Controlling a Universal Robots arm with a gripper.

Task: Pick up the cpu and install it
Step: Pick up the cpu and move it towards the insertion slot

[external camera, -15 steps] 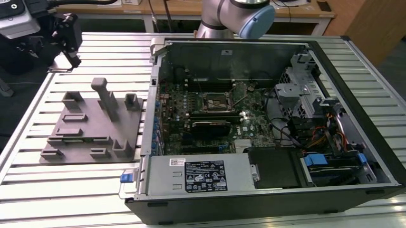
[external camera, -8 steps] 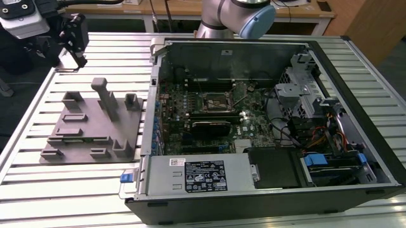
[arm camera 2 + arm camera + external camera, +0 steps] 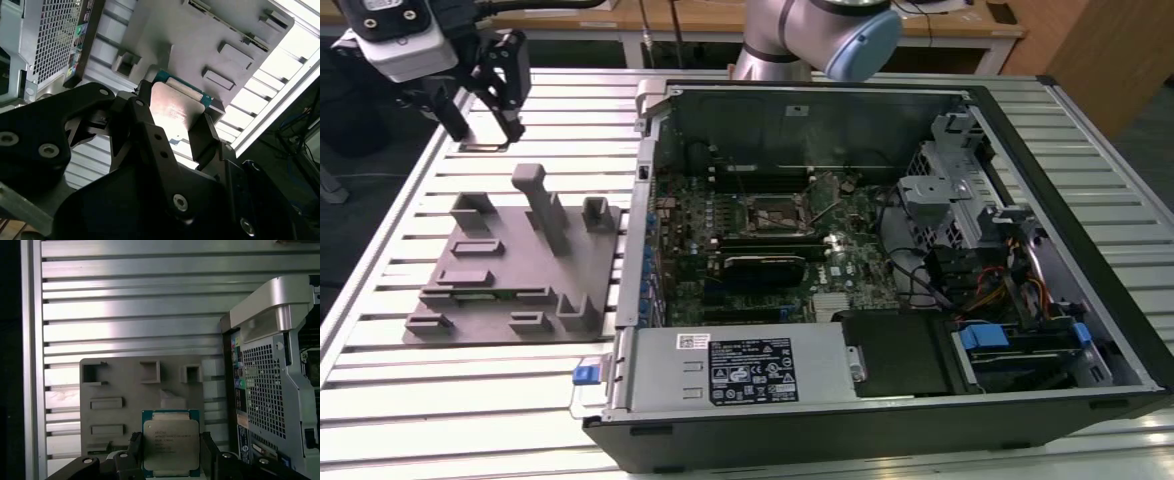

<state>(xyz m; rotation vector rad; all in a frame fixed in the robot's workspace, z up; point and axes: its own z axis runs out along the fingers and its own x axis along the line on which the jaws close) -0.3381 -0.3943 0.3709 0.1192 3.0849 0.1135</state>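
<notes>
Currently, in the exterior view, the hand hangs over the desk beyond the grey parts holder, well apart from the open computer case. The case lies on its side, board facing up, probably for access. In the second wrist view the fingers are closed on the cpu, pinching opposite edges. The first wrist view shows its metal top left bare, likely so it stays level for seating.
</notes>
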